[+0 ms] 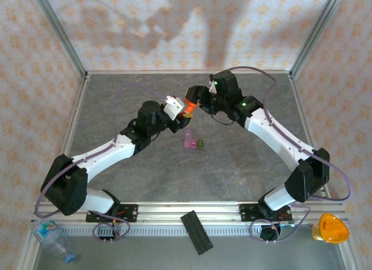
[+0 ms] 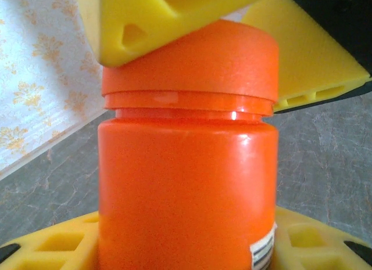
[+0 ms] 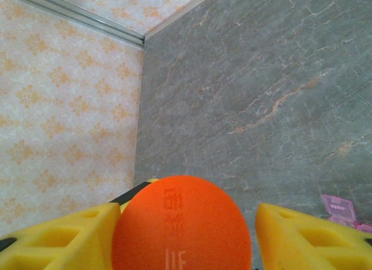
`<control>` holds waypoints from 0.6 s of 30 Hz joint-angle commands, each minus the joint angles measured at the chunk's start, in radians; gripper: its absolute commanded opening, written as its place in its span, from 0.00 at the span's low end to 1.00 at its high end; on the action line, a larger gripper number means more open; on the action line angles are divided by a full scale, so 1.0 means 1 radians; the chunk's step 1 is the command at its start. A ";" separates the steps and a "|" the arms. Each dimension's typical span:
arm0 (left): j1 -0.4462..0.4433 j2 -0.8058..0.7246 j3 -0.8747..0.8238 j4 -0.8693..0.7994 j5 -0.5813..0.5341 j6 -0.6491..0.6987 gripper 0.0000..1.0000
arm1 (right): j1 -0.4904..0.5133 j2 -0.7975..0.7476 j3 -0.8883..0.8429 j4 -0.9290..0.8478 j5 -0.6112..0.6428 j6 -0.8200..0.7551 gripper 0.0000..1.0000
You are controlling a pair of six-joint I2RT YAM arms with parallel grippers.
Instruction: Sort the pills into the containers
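Note:
An orange pill bottle (image 1: 189,106) hangs above the table's middle, with my left gripper (image 1: 183,111) shut on its body. In the left wrist view the bottle (image 2: 186,183) stands upright between my yellow fingers (image 2: 52,247). My right gripper (image 1: 197,101) straddles the cap (image 3: 181,223). Its left finger (image 3: 64,241) touches the cap, while a narrow gap shows at the right finger (image 3: 308,241). The containers (image 1: 193,143), small pink cubes with one dark green cube, rest on the table just below the bottle. A pink one (image 3: 340,206) shows at the right edge of the right wrist view. No pills are visible.
Patterned walls and metal frame rails (image 1: 64,38) enclose the grey marble table (image 1: 232,165). Off the near edge lie a plastic water bottle (image 1: 55,240), a black strip (image 1: 197,232) and an orange object (image 1: 329,228).

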 commanded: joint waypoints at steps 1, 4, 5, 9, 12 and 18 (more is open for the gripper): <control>-0.006 0.006 0.036 0.072 0.003 0.001 0.00 | 0.009 0.004 0.038 0.010 -0.003 -0.018 0.55; -0.005 0.004 0.039 0.069 0.003 -0.001 0.00 | 0.010 -0.001 0.035 0.008 -0.002 -0.037 0.46; -0.005 0.004 0.039 0.069 0.003 -0.001 0.00 | 0.010 -0.004 0.032 0.011 -0.006 -0.046 0.43; -0.005 -0.004 0.040 0.071 0.010 -0.019 0.00 | 0.010 -0.013 0.020 0.028 -0.036 -0.101 0.35; -0.005 -0.021 0.041 0.071 0.033 -0.039 0.00 | -0.001 -0.025 0.010 0.041 -0.065 -0.205 0.33; -0.001 -0.071 0.048 0.026 0.124 -0.076 0.00 | -0.089 -0.070 -0.053 0.141 -0.243 -0.414 0.33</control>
